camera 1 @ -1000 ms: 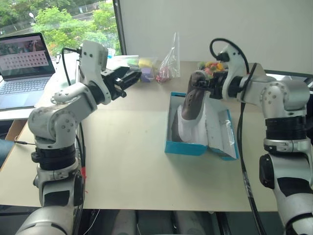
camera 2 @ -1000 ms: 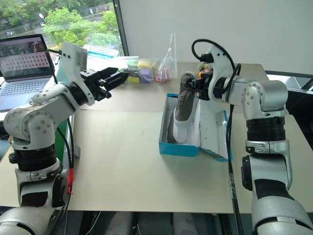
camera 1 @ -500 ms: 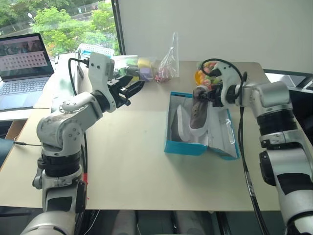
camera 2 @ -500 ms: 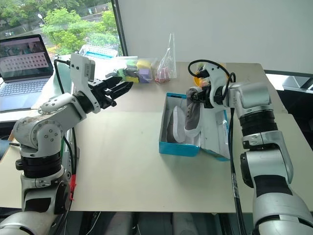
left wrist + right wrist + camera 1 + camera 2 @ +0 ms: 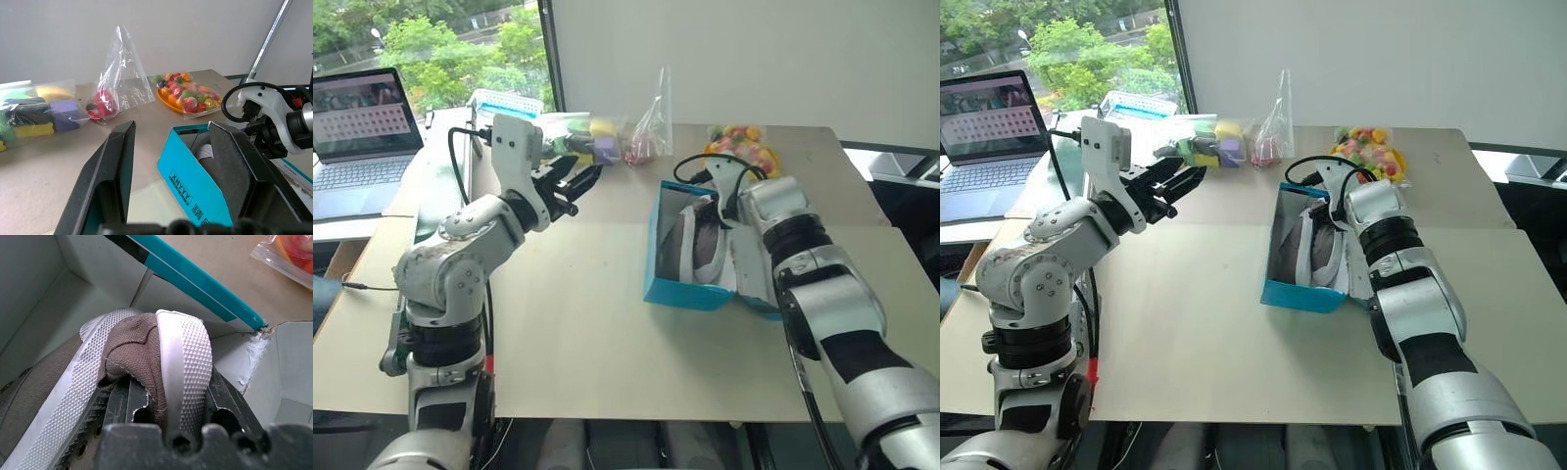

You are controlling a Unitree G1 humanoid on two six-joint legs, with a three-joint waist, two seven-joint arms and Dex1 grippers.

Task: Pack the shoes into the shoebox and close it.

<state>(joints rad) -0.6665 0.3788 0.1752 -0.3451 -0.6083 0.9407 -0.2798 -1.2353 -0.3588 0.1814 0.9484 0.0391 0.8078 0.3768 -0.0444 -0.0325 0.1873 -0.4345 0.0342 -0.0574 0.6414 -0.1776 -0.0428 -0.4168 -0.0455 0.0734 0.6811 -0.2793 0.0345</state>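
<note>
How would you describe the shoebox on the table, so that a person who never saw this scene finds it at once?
On the beige table, look toward the far edge, where clear bags of coloured items lie in a row. Just nearer than them stands the shoebox, open, with grey shoes inside. It is the table's one turquoise cardboard box, white inside.

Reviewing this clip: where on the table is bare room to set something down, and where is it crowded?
Free: the wide beige tabletop in front of and left of the turquoise cardboard shoebox, below the raised left gripper. Crowded: the far edge, with clear plastic bags of coloured items, and the box, where the right gripper grips a grey sneaker.
</note>
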